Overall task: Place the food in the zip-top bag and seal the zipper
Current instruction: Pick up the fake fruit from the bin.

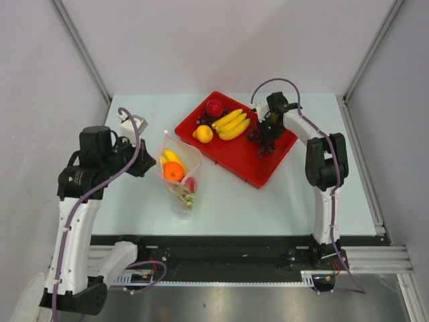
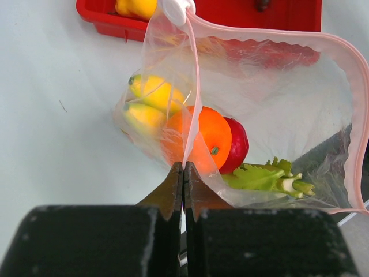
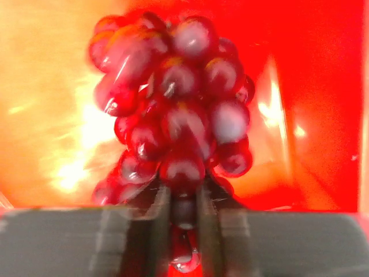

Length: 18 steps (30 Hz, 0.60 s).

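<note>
**Pinching a grape bunch on the tray, bag mouth gripped open**

Right fingers [image 3: 164, 199] are drawn in narrowly on the lowest berries of the grapes [image 3: 173, 98]. The glossy, dark red bunch bulges just ahead of them over the smooth red tray [image 1: 248, 164]. Curved bananas [image 1: 231, 124] and a lemon [image 1: 203, 134] lie on the tray off to one side of those fingers. Left fingers [image 2: 177, 184] are pressed fully together on the clear, crinkly zip-top bag [image 2: 277, 86] at its pink zipper [image 2: 193, 86]. Just ahead of them, inside the bag, sit a round orange [image 2: 202, 135], a red apple [image 2: 237, 144] to its right, yellow fruit [image 2: 153, 92] to its left and a leafy green stalk [image 2: 265, 179]. The bag lies on the pale desk [image 1: 268, 201]
</note>
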Each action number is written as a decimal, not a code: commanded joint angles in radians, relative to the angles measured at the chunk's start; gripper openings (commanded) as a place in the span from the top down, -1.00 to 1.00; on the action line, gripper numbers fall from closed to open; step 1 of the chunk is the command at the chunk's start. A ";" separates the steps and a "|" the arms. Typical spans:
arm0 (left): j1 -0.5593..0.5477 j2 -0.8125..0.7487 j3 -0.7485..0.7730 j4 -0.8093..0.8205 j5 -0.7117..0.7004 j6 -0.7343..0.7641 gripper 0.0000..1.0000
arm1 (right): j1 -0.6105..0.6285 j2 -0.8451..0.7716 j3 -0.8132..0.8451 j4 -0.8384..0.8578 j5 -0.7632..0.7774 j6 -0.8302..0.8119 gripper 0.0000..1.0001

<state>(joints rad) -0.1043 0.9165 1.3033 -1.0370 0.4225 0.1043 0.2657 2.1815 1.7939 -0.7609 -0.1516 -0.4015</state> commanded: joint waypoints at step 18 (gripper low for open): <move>0.008 -0.010 -0.007 0.063 0.035 -0.043 1.00 | 0.119 -0.569 0.070 0.288 -0.502 0.455 1.00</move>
<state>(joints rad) -0.1043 0.9161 1.3014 -1.0183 0.4309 0.0891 0.2966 1.7329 1.7966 -0.6487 -0.5549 -0.1196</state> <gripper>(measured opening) 0.005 0.124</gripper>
